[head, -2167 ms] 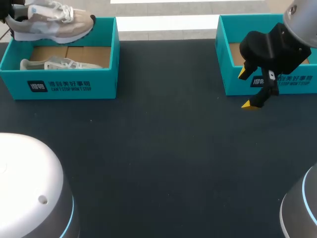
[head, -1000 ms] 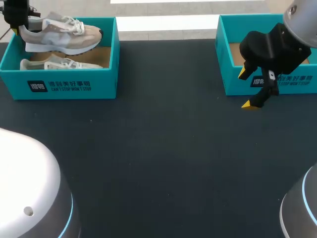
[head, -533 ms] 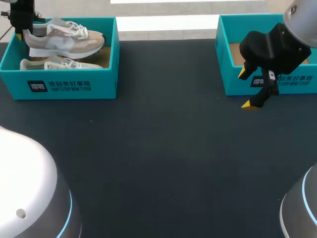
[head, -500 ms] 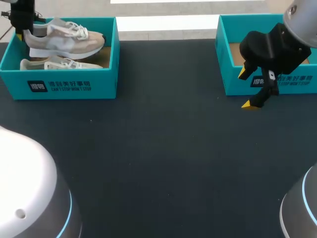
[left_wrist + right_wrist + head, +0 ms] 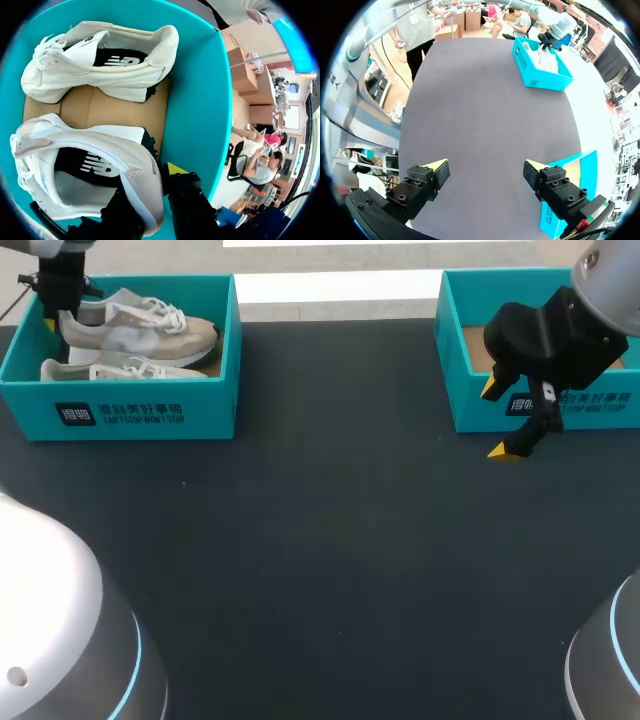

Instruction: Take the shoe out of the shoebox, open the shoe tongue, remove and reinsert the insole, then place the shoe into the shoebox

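A beige and white shoe (image 5: 140,325) hangs low inside the left teal shoebox (image 5: 120,415), its heel held by my left gripper (image 5: 52,318). In the left wrist view that gripper (image 5: 159,179) is shut on the heel collar of this shoe (image 5: 85,172), one yellow tip showing beside the box wall (image 5: 195,115). A second shoe (image 5: 120,370) (image 5: 100,65) lies on the box's cardboard floor. My right gripper (image 5: 498,420) (image 5: 485,167) stands open and holds nothing, just in front of the right teal box (image 5: 545,405).
The right teal box (image 5: 570,185) sits at the table's far right. Dark table surface (image 5: 320,540) stretches between the two boxes. In the right wrist view the left shoebox (image 5: 540,65) shows far ahead with my left arm (image 5: 555,25) over it.
My left gripper has carried the shoe down and to the right, from above the box's far rim to inside the box. The right arm has not moved.
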